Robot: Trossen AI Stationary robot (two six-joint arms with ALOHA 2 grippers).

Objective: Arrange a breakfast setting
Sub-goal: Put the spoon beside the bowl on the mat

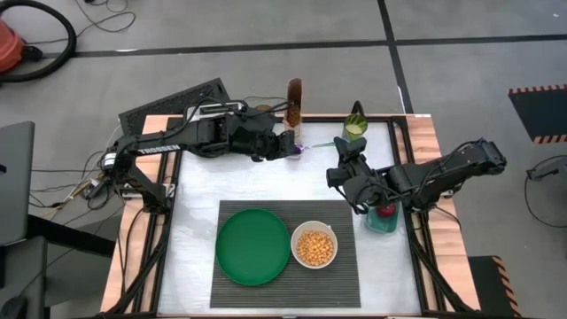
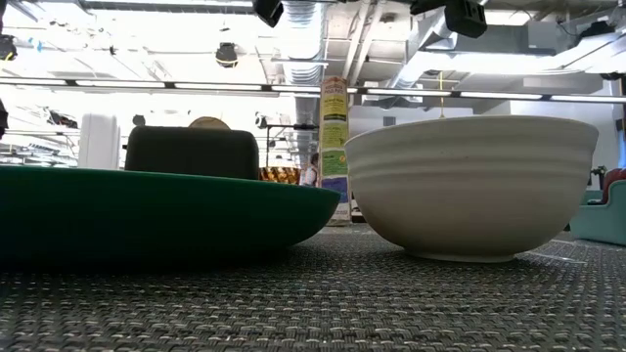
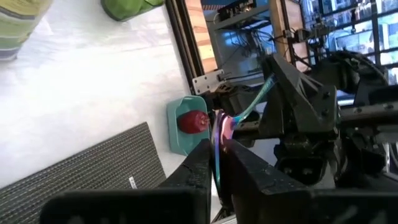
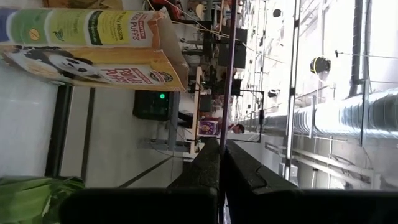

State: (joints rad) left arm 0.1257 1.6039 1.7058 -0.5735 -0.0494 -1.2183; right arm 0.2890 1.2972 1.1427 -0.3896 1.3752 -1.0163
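Observation:
The dark grey ribbed placemat (image 1: pixel 345 275) lies at the table's near middle. On it stand the green plate (image 1: pixel 253 246) and the white bowl (image 1: pixel 314 247) with yellow cereal (image 1: pixel 314 250). The purple-and-blue spoon (image 1: pixel 314 145) hangs in the air over the table's far middle, between my two grippers. My left gripper (image 1: pixel 291 146) is shut on its purple end. My right gripper (image 1: pixel 340 156) is shut at its teal handle end. The pale bagel (image 2: pixel 208 122) sticks out of the black toaster's (image 2: pixel 191 154) top at the back. My left gripper pinches the spoon's purple bowl end (image 3: pixel 219 132) between its two fingers, coming level from the table's left. The spoon is lifted clear, its teal handle (image 3: pixel 254 104) running on toward the other arm. My right gripper holds the handle's free end (image 3: pixel 270 79), coming from the table's right. A thin edge of the spoon (image 4: pixel 227 68) runs out from between its shut fingers (image 4: pixel 208 162). The contact itself is hidden by the fingers.
A teal dish with a red apple (image 1: pixel 384 215) stands right of the placemat, under my right arm. A cereal box (image 1: pixel 294 102) and a green leafy thing (image 1: pixel 355 125) stand at the far edge. White table shows between the mat and the grippers.

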